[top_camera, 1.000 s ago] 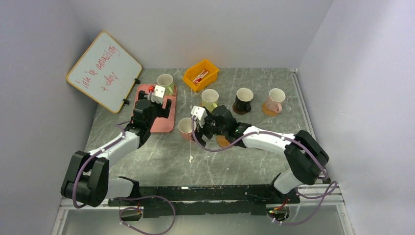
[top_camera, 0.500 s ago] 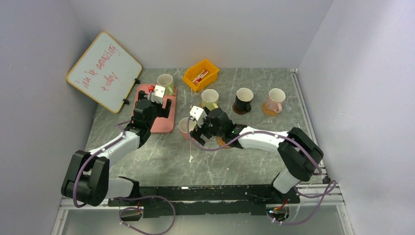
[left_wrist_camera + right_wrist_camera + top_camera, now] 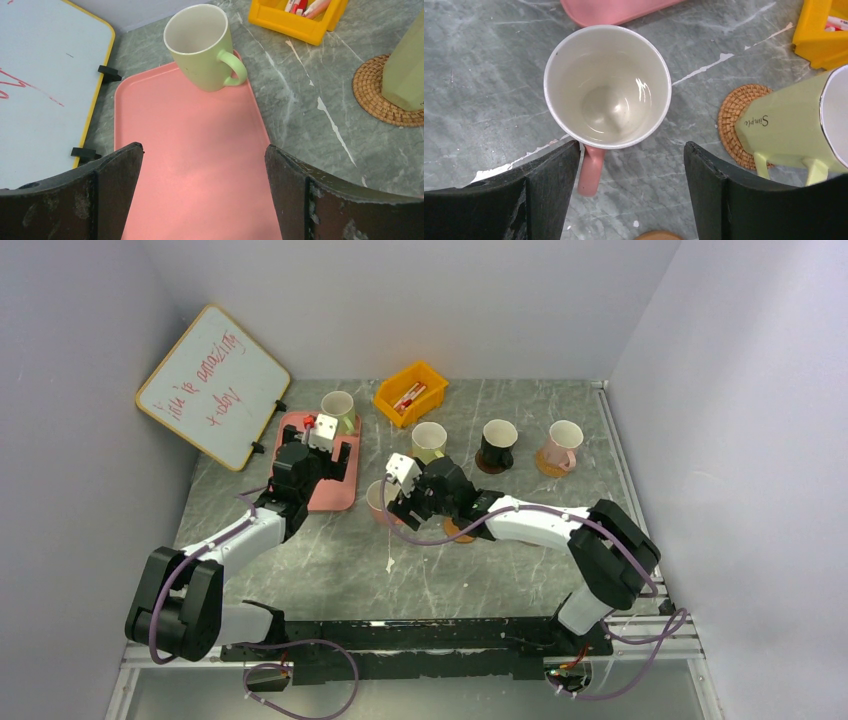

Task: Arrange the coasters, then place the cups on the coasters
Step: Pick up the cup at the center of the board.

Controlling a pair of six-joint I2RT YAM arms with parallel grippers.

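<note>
A pale pink cup point(image 3: 607, 86) stands on the bare table just ahead of my right gripper point(image 3: 631, 150). The gripper is open, and the cup's handle point(image 3: 591, 170) lies between its fingers, close against the left one. An orange-brown coaster point(image 3: 458, 531) lies partly under that arm. My left gripper point(image 3: 204, 150) hangs open and empty over the pink tray point(image 3: 150, 100), where a pale green cup point(image 3: 200, 47) stands at the far end. A second green cup point(image 3: 429, 440) sits on a woven coaster point(image 3: 731, 125). The black cup point(image 3: 498, 443) and another pink cup point(image 3: 563, 445) each rest on a coaster.
A yellow bin point(image 3: 410, 392) with small items stands at the back, between the tray and the row of cups. A whiteboard point(image 3: 213, 385) leans against the left wall. Grey walls close in the table on the left, back and right.
My right gripper has slid a little left towards the pink cup, covering more of it from above. The left arm has not moved.
</note>
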